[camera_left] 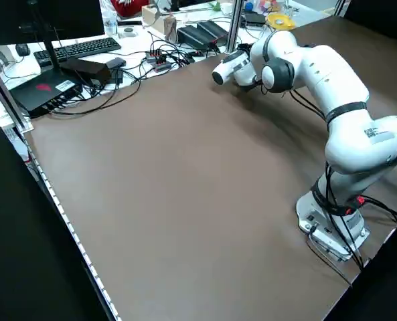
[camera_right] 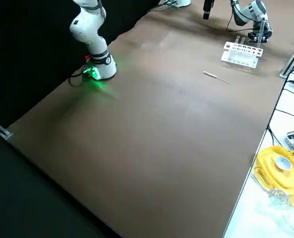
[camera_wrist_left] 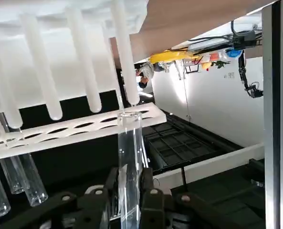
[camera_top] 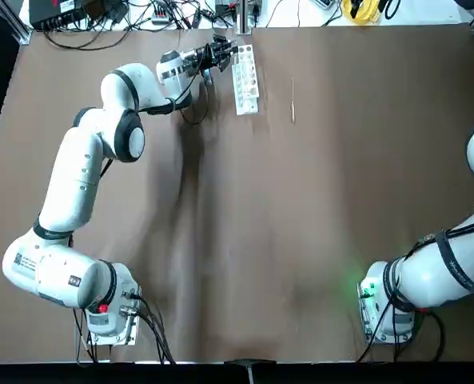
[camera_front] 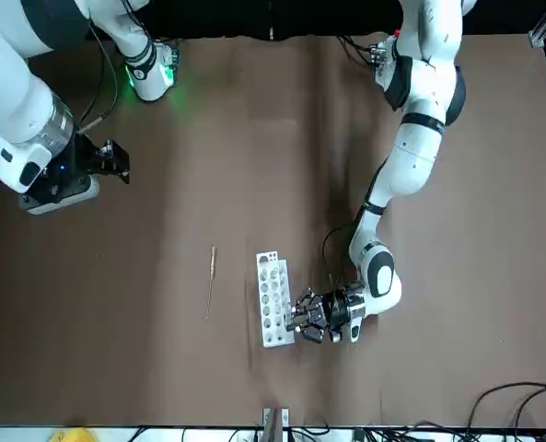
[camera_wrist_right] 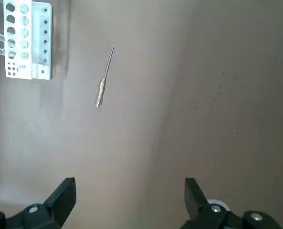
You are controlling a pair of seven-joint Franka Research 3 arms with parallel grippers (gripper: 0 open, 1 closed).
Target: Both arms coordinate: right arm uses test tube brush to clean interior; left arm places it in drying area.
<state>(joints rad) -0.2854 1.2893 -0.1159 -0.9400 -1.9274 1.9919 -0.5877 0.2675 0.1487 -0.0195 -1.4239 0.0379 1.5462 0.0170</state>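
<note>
Left gripper [camera_wrist_left: 129,200]: shut on a clear tube [camera_wrist_left: 130,157], fingers pinching its lower part; low at the far end of the table, just beside the rack [camera_top: 245,78].
Tube: held between the pads, its free end at the rack's edge, close to a hole but seemingly not yet seated; exact hole hard to tell.
Rack: just ahead of the left gripper; other tubes [camera_wrist_left: 17,176] already sitting in it nearby.
Step in hand: judged to be a tube at the rack, either going into a hole or coming out for cleaning; cannot tell which.
Doing it well: keep the tube in line with the hole, move slowly along its axis, avoid side push against the rack, since the rack looks light and could slide or tip; keep the pinch firm but gentle on glass.
Brush [camera_top: 292,100]: lying flat on the table beyond the rack, on the side away from the left gripper, apart from the rack, untouched.
Right gripper [camera_wrist_right: 130,200]: wide open, empty, raised well away from the brush and the rack, nearer its own base.
Risk: knocking the neighbouring tubes when the fingers spread or pull back.
</note>
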